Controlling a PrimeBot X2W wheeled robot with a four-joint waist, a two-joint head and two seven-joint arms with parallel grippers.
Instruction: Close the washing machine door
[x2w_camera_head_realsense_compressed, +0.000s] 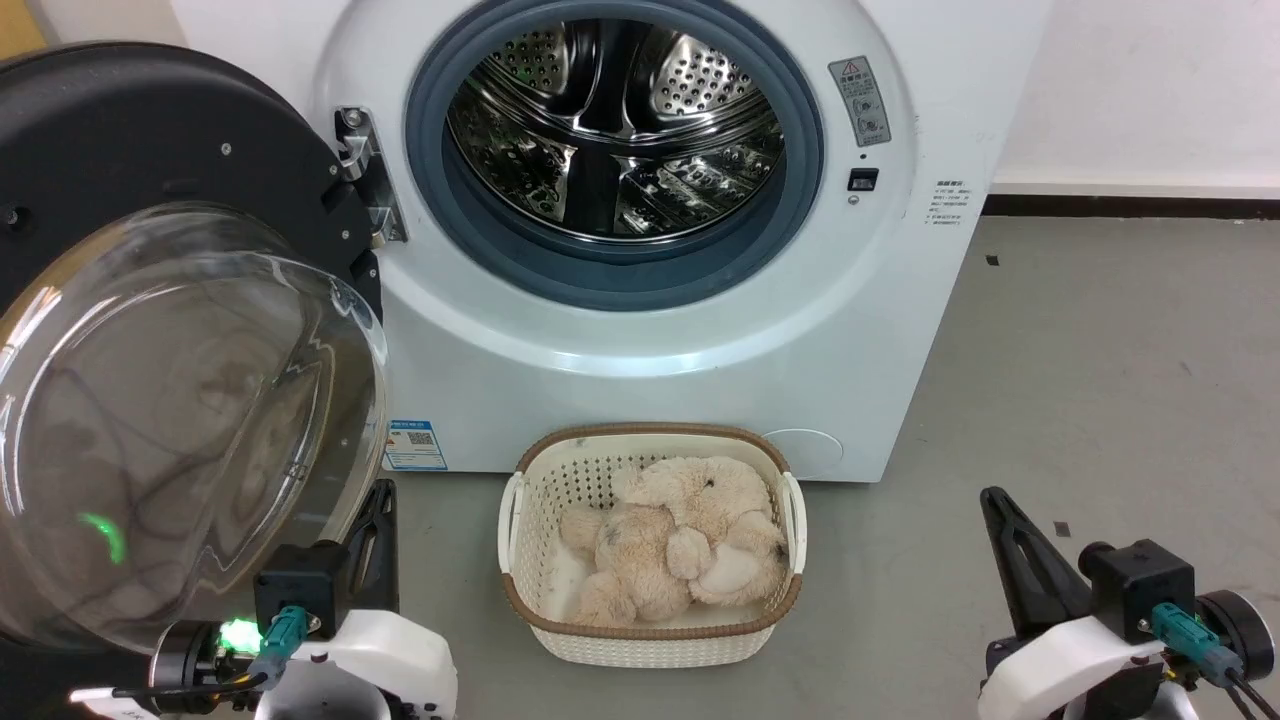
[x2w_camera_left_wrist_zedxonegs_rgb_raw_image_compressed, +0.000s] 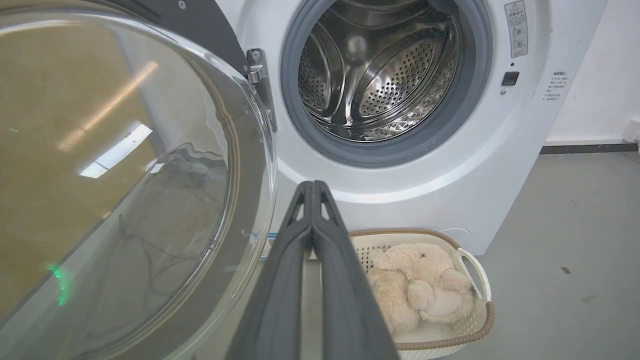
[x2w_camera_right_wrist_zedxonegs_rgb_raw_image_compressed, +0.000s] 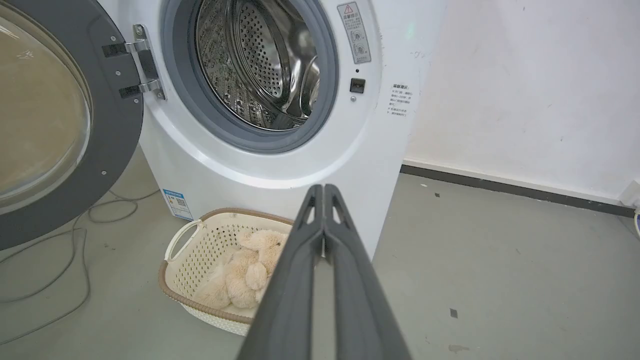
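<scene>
Left jaws: my left gripper (x2w_camera_left_wrist_zedxonegs_rgb_raw_image_compressed: 313, 189) has its two fingers pressed together at the tips, pinching nothing.
Right jaws: my right gripper (x2w_camera_right_wrist_zedxonegs_rgb_raw_image_compressed: 324, 190) is pressed together the same way and empty. It sits low on my right, well apart from the machine.
Beside the left gripper: the glass bowl (x2w_camera_head_realsense_compressed: 180, 420) of the washing machine door (x2w_camera_head_realsense_compressed: 150, 150) bulges just beside my left fingers. I can't tell whether they touch it.
Door position: it is swung wide on its hinge (x2w_camera_head_realsense_compressed: 365, 170) at the left side of the washing machine (x2w_camera_head_realsense_compressed: 650, 350), with its inner face turned toward me.
Opening: the steel drum (x2w_camera_head_realsense_compressed: 610, 130) and grey-blue gasket (x2w_camera_head_realsense_compressed: 620, 285) are fully uncovered, and the drum looks empty.
Latch: the dark latch slot (x2w_camera_head_realsense_compressed: 863, 179) to the right of the opening has nothing engaged in it.
On the floor: a white woven basket (x2w_camera_head_realsense_compressed: 650, 432) with a plush toy (x2w_camera_head_realsense_compressed: 680, 540) stands just in front of the machine, below the opening.
Done: nothing yet, as I read it. The door stands fully open.
Left to do: I judge I must get my left gripper behind the door's outer side, swing the door rightward about the hinge, then press it onto the gasket until it latches.
Watch: I can't tell whether the door's lower rim clears the basket on its swing.
</scene>
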